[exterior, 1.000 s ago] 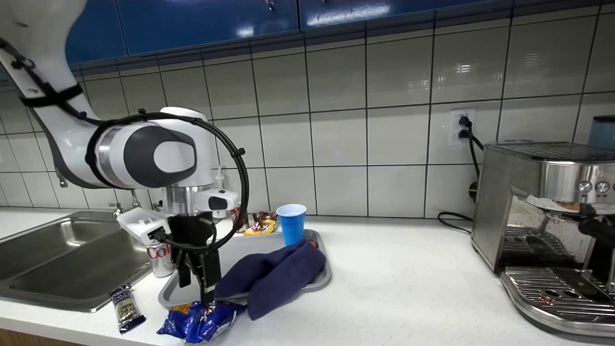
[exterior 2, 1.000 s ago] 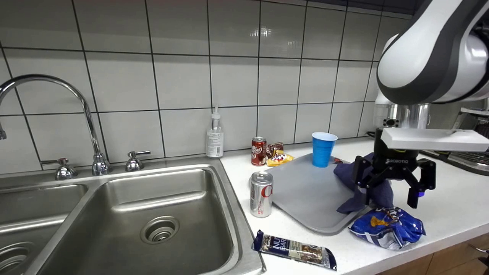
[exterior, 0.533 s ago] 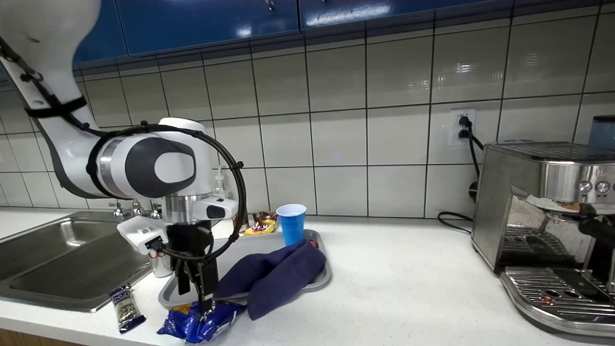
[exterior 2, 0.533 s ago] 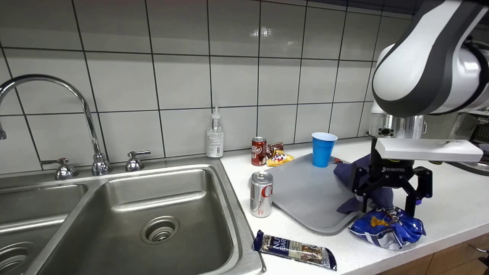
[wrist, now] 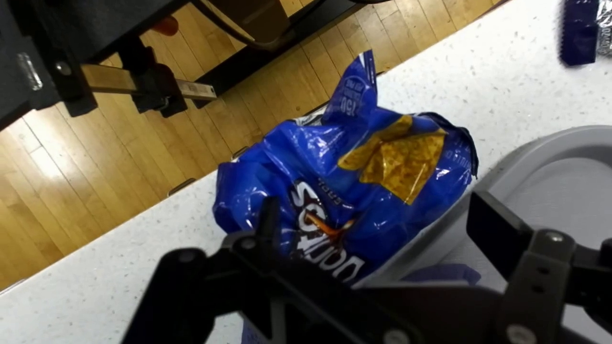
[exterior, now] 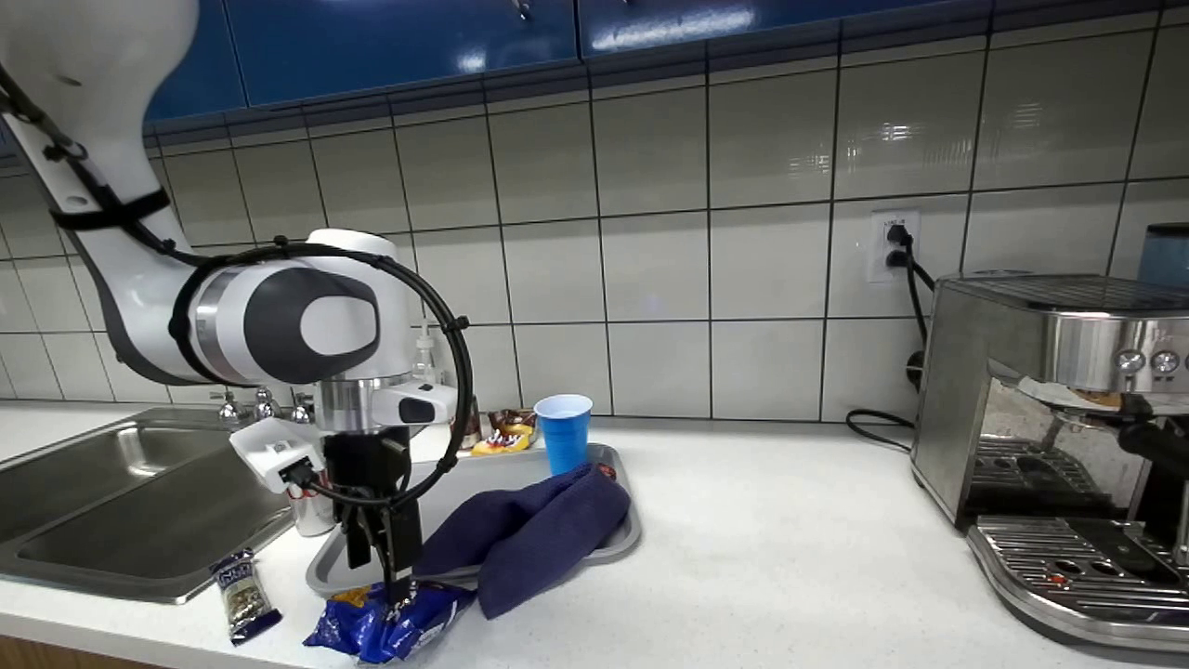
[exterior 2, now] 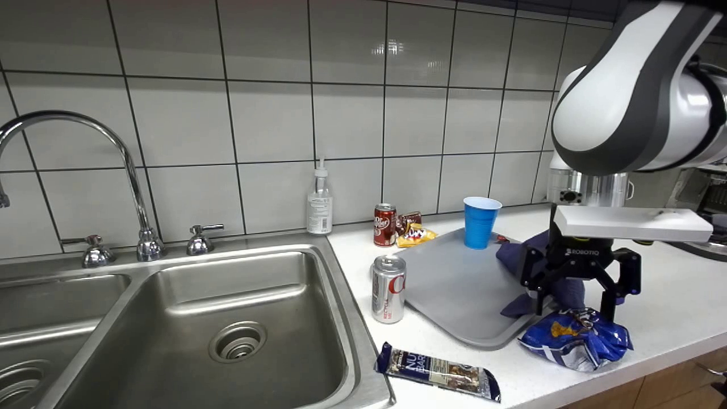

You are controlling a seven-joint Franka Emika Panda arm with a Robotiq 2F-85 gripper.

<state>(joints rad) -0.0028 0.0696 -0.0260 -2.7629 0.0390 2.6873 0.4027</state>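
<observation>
A crumpled blue chip bag lies at the counter's front edge, beside the tray's near corner. My gripper points down over it with jaws wide apart and nothing held between them. In the wrist view one finger overlaps the bag, while the opposite one is past its edge, over the grey tray. One fingertip looks close to the bag in an exterior view; contact I cannot tell. A dark purple cloth drapes over the tray just behind the gripper.
A blue cup stands on the tray. Near it are a silver can, a red can and snack packets. A nut bar lies beside the sink. An espresso machine stands farther along the counter.
My gripper has come down closer to the blue bag and shifted slightly, mostly in the first half second. Its jaws stay apart. Bag, cloth and other items have not moved.
</observation>
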